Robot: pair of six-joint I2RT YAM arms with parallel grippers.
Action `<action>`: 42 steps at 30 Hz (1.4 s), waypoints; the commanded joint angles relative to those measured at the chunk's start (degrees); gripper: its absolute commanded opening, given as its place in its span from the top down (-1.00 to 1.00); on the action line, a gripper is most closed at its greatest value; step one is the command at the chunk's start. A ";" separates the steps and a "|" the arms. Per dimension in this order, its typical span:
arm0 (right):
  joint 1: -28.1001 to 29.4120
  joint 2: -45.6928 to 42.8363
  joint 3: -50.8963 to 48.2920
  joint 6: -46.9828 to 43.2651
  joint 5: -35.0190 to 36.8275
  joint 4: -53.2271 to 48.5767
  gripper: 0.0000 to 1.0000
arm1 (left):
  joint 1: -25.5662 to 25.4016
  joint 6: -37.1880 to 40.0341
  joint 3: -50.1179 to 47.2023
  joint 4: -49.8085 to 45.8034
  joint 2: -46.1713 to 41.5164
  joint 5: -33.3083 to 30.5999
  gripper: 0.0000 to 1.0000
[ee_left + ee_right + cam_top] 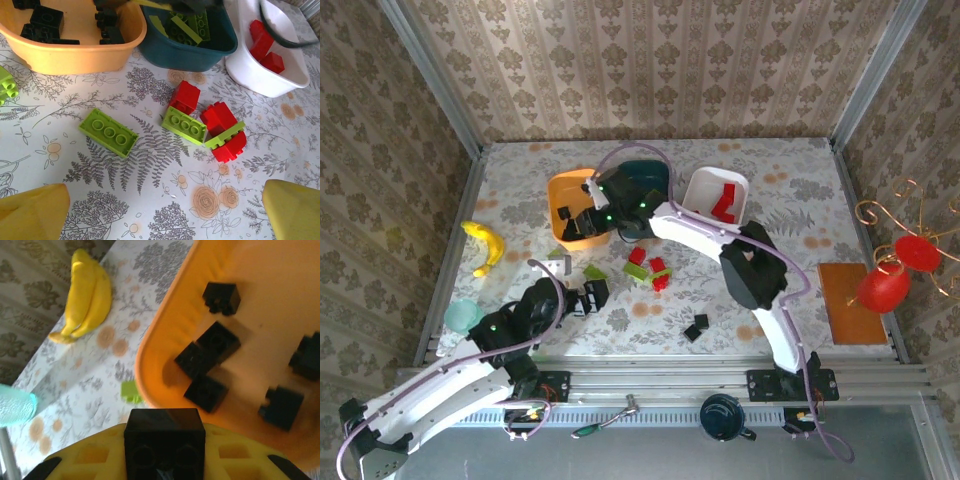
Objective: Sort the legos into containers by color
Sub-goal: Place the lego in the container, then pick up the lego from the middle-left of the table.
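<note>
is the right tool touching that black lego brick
Touching. The right wrist view shows the small black plastic lego brick clamped between the right tool's yellow fingers, above the orange plastic tub.

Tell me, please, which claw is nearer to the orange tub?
Right. The right claw hangs over the orange tub, holding a black brick; the left claw hovers short of it, open.

Blurred black brick (306, 357) at the right wrist view's edge; teal tub (655, 180) half behind right arm (700, 232).
</note>
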 commanded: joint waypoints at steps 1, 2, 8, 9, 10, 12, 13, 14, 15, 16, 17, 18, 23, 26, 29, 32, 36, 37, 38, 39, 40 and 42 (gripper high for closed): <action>-0.48 5.73 10.28 2.90 -0.91 -5.78 0.38 | 0.36 -0.59 1.77 -1.85 -0.78 -0.17 -1.00; -0.69 7.58 13.27 3.37 -0.34 -7.30 0.28 | 0.35 -0.49 1.88 -1.98 -0.81 -0.15 -1.00; -1.99 8.68 16.84 5.26 0.30 -8.20 -0.43 | 0.31 0.80 2.61 -1.75 -0.13 1.61 -0.99; -2.15 7.18 15.47 5.24 0.77 -7.69 -0.47 | 0.24 1.20 2.82 -1.52 0.33 2.05 -1.00; -2.35 5.33 13.43 5.25 1.11 -6.80 -0.49 | 0.17 1.71 3.14 -1.22 1.14 2.77 -1.00; -2.80 0.97 8.28 5.48 2.66 -4.88 -0.51 | -0.22 2.77 4.08 -0.48 3.44 4.37 -1.00; -3.16 -1.89 4.55 5.93 3.86 -3.36 -0.52 | -0.71 3.48 4.57 0.24 5.34 5.19 -1.00; -3.54 -4.67 0.83 6.40 4.93 -1.81 -0.52 | -1.40 4.13 5.14 1.02 7.25 5.83 -1.00; -4.06 -7.95 -4.03 7.02 6.08 0.14 -0.52 | -2.27 4.78 5.88 1.87 9.79 6.27 -1.00; -4.68 -11.51 -8.37 7.82 7.32 1.87 -0.53 | -3.83 5.61 6.77 2.57 12.22 6.36 -1.00; -5.37 -14.38 -13.02 8.51 8.24 2.96 -0.53 | -5.18 6.31 7.62 3.19 14.75 6.34 -0.99; -6.33 -17.73 -17.48 9.26 9.26 4.11 -0.53 | -6.86 7.19 8.66 4.02 17.82 6.19 -0.97; -12.49 -32.25 -38.96 12.92 9.75 8.53 -0.53 | -14.67 12.73 13.58 9.75 32.82 8.76 -0.87; -15.46 -39.43 -47.67 12.77 10.24 8.11 -0.53 | -17.88 16.06 16.44 12.81 41.81 11.73 -0.82; -17.57 -45.71 -53.58 11.60 12.18 5.50 -0.54 | -19.43 18.53 19.98 14.72 50.43 15.23 -0.75; -20.20 -52.07 -58.78 11.62 12.80 4.24 -0.55 | -20.32 20.52 24.14 15.77 57.24 18.29 -0.64; -23.87 -58.67 -63.52 11.68 12.07 3.68 -0.56 | -21.26 22.31 29.39 14.83 63.54 20.80 -0.57; -24.78 -59.87 -64.09 11.64 11.86 3.18 -0.57 | -21.63 22.74 30.42 14.38 64.71 21.10 -0.56; -25.45 -60.97 -64.60 11.53 11.51 2.94 -0.56 | -21.96 23.23 31.33 13.78 65.89 21.30 -0.55; -26.12 -61.70 -64.98 11.47 11.07 2.66 -0.57 | -22.18 23.43 32.08 13.24 66.95 21.45 -0.54; -26.83 -62.44 -65.26 11.47 10.60 2.49 -0.57 | -22.35 23.59 32.71 12.77 68.17 21.94 -0.51; -27.89 -63.42 -65.55 11.49 9.80 2.15 -0.57 | -22.46 23.83 33.73 11.80 70.25 22.13 -0.40</action>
